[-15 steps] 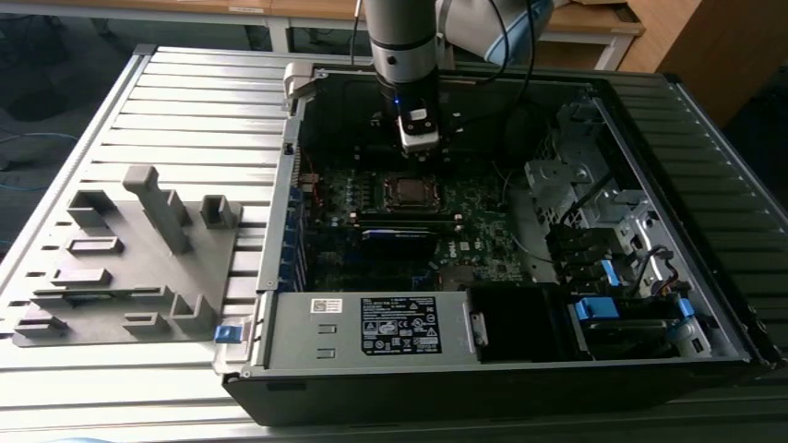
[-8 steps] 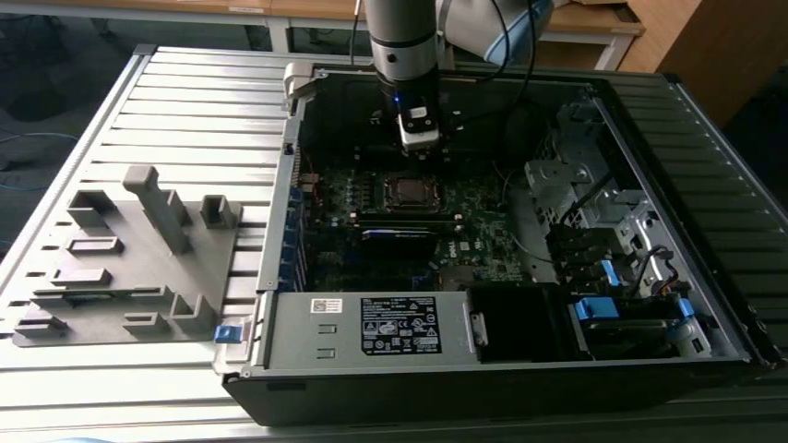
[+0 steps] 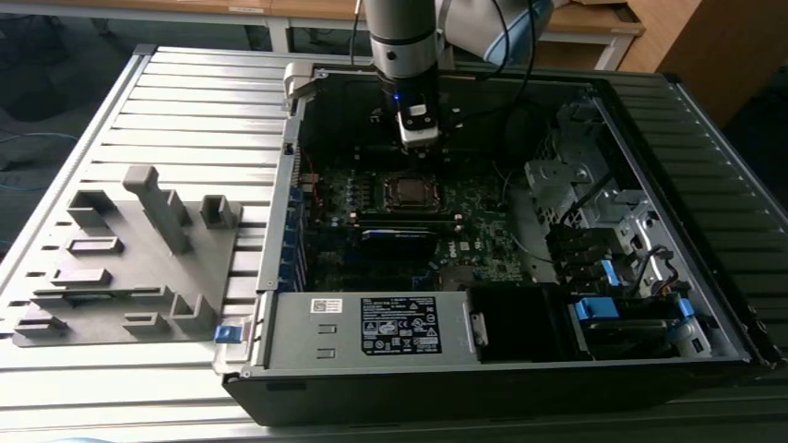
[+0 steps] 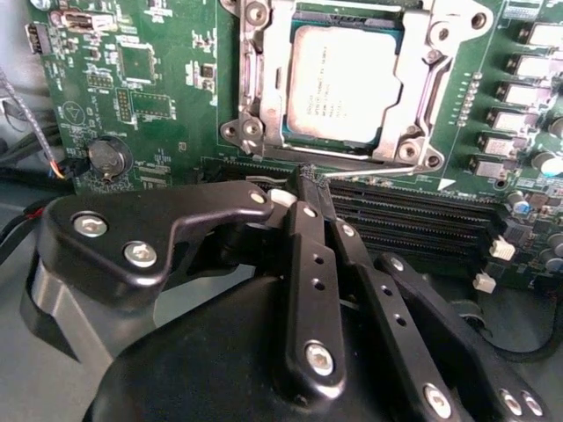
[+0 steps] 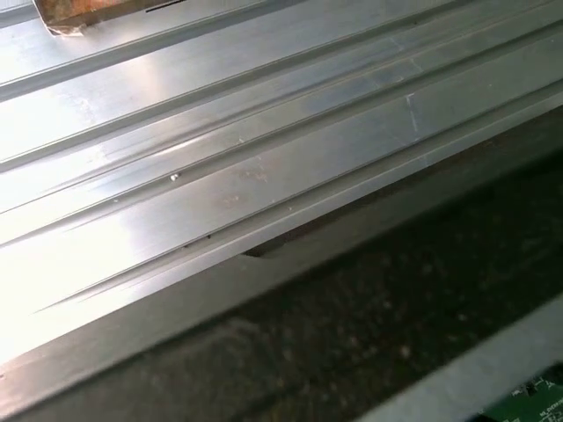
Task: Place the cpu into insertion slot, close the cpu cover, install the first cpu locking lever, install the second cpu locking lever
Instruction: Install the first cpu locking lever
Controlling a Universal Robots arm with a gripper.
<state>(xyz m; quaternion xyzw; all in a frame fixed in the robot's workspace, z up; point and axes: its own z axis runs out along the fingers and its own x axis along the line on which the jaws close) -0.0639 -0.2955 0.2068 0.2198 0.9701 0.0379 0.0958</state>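
Cpu (image 4: 339,83), faint print on its top, lies in the insertion slot (image 4: 251,105), the gripper (image 4: 310,176) pinched together just beside it.

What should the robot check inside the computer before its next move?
1. Chip lying flat in the socket: ok.
2. Cover down around the chip: ok.
3. Levers latched: cannot tell.
4. Hand shut, with nothing visible between its fingers: ok.
5. Hand's tip at the socket's edge beside the long black slots, off the chip: ok.
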